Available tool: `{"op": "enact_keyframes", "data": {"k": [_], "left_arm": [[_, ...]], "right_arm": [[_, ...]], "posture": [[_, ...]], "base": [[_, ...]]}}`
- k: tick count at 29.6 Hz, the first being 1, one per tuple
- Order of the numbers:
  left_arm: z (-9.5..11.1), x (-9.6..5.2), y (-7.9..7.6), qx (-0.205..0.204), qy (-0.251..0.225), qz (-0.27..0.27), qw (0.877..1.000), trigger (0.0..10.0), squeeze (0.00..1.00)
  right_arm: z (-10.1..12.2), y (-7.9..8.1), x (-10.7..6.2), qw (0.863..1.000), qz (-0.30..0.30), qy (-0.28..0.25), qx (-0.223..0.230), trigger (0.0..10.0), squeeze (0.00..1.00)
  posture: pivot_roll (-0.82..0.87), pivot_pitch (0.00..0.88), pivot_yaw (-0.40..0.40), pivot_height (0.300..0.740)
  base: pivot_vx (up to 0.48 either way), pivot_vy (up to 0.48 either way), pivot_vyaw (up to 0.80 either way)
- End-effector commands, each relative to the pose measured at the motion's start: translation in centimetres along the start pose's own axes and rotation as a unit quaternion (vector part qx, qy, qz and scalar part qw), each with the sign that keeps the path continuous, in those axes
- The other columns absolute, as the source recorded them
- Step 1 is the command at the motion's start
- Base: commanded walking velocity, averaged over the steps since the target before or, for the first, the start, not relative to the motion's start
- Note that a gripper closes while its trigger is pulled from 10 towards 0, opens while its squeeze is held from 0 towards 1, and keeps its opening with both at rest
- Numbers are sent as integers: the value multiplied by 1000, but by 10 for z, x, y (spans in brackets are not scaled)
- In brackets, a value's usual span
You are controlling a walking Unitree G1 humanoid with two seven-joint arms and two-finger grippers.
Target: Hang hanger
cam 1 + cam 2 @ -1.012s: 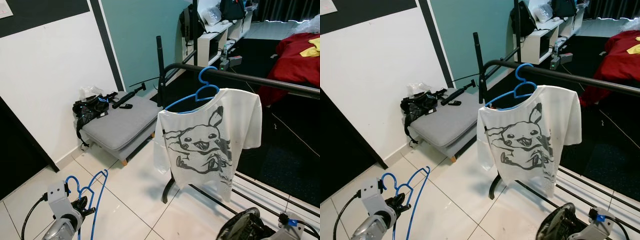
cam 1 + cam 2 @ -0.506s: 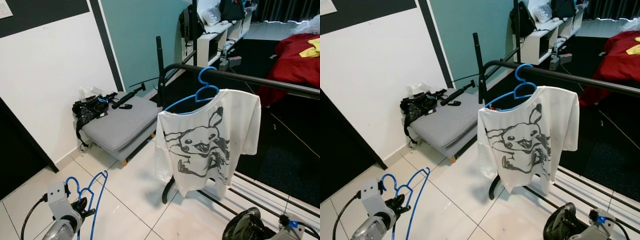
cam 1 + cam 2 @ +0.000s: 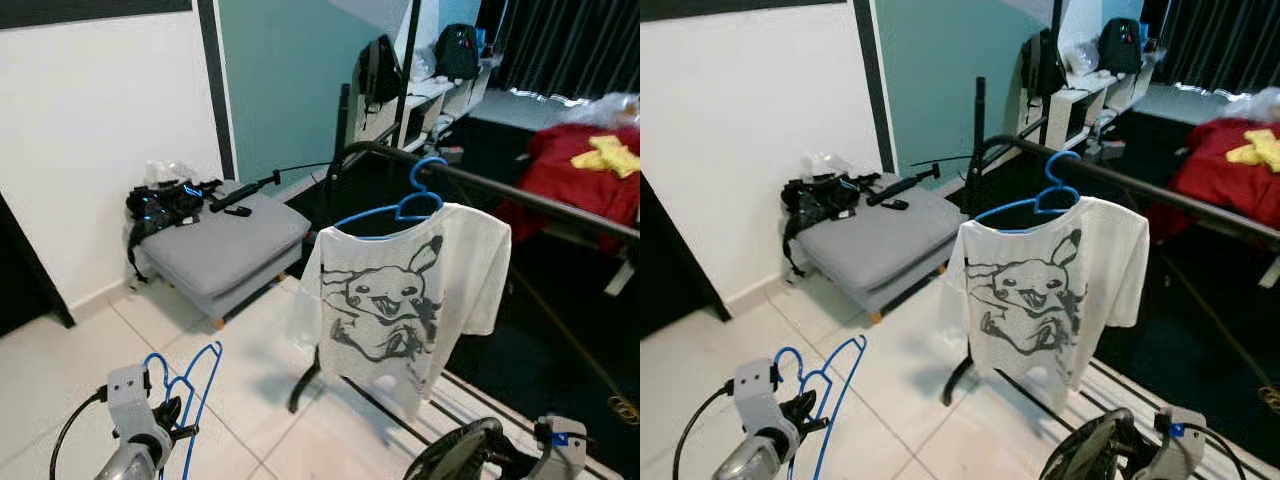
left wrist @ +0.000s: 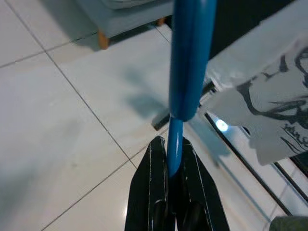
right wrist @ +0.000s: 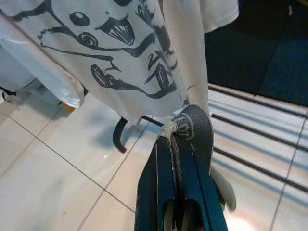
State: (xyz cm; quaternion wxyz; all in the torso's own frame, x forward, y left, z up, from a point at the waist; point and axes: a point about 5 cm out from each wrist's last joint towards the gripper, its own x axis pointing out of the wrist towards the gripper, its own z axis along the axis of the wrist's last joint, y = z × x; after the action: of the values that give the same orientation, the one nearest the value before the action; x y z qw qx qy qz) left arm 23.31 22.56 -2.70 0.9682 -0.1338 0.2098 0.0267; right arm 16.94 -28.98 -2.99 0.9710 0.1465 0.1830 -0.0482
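Observation:
An empty blue hanger (image 3: 196,384) stands upright at the lower left, with my left gripper (image 3: 170,418) shut on its wire (image 4: 175,144). At the lower right my right gripper (image 5: 176,139) is shut on the edge of a dark piece of clothing. Ahead runs a black clothes rail (image 3: 530,198). On it hangs a white T-shirt with a cartoon print (image 3: 392,300) on another blue hanger (image 3: 418,196). Both grippers are low, well below the rail.
A grey cushioned stool (image 3: 222,250) with black straps and gear (image 3: 165,198) stands by the white wall on the left. The rack's curved foot (image 3: 300,385) rests on the white tiles. A dark rug (image 3: 560,330) and a bed with red bedding (image 3: 585,165) lie to the right.
The camera has moved, so the whole scene has shifted and the rack sits a little lower and more central. Both grippers keep their hold.

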Motion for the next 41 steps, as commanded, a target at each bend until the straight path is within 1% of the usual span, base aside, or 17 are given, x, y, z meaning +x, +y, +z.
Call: {"op": "enact_keyframes", "data": {"k": [1,2,3,4,7,12,13,41], "left_arm": [[-1,-1,-3,5,-4,-9,1000,10000,0],[-2,-2,-3,5,-5,-9,1000,10000,0],[-2,-2,-3,5,-5,-9,1000,10000,0],[-3,-4,-2,7,-6,-13,1000,10000,0],[-5,-9,-1,11,-8,-17,1000,10000,0],[-6,-12,0,14,-9,-20,1000,10000,0],[-7,-16,0,17,-8,-25,999,10000,0],[-5,-23,-1,16,-4,-30,999,10000,0]], "right_arm": [[-1,-2,-3,1000,2,1,9,10000,0],[-1,-2,-4,1000,0,-5,19,10000,0],[-1,-2,-4,1000,0,-5,19,10000,0],[-1,-3,-7,999,-3,-15,34,10000,0],[-1,-4,-12,998,-7,-32,58,10000,0],[-2,-4,-15,998,-5,-35,58,10000,0],[-2,-3,-20,998,1,-34,58,10000,0],[-1,-1,-26,997,13,-23,75,10000,0]], "posture": [[24,31,-102,740],[29,41,-95,740],[29,41,-95,740],[30,53,-84,740],[34,64,-73,740],[36,76,-59,740],[37,83,-54,740],[33,88,-46,740]], "base": [[0,0,0],[0,0,0],[0,0,0],[0,0,0],[0,0,0],[0,0,0],[0,0,0],[0,0,0]]}}
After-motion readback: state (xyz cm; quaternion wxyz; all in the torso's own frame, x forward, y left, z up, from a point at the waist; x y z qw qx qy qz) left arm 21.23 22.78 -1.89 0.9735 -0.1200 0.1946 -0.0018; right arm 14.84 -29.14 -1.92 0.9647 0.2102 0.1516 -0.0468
